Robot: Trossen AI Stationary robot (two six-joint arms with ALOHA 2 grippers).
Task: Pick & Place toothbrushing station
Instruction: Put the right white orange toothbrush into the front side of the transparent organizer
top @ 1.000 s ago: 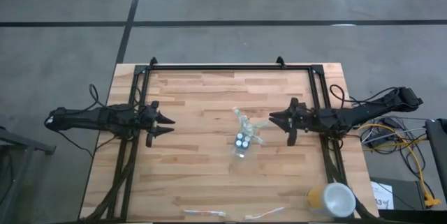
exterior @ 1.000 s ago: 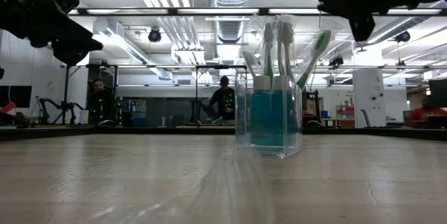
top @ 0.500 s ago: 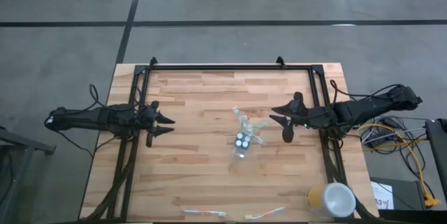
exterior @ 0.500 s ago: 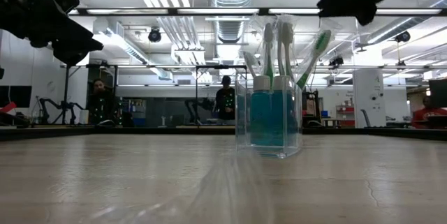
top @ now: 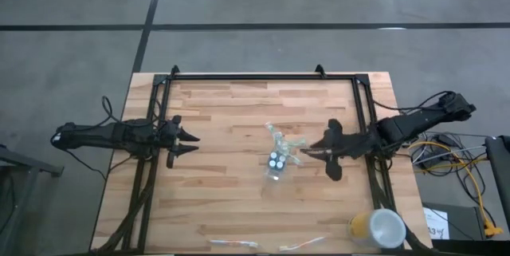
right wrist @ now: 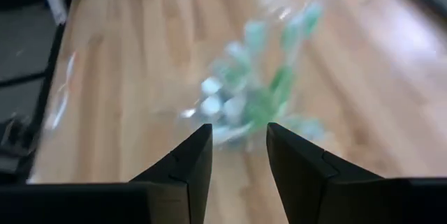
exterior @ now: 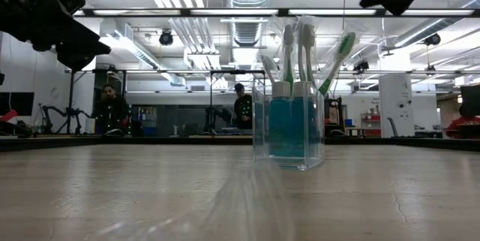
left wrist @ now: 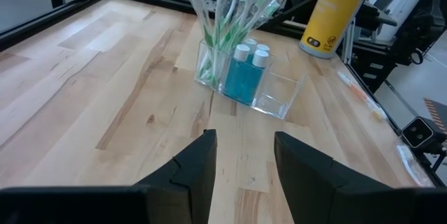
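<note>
Standing mid-surface [top: 215, 120], the clear cup [top: 276, 163] keeps toothbrushes [top: 280, 138] and capped tubes [left wrist: 244, 79] upright together. Right pincer [top: 307, 151] hovers just beside the brushes, empty, fingers apart, lined up for them. Left pincer [top: 194, 143] waits well apart, fingers spread, empty.

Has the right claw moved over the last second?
Yes. In the high view the right claw has moved down the picture, while the clear cup of toothbrushes has stayed put. Its fingers stand apart.
</note>
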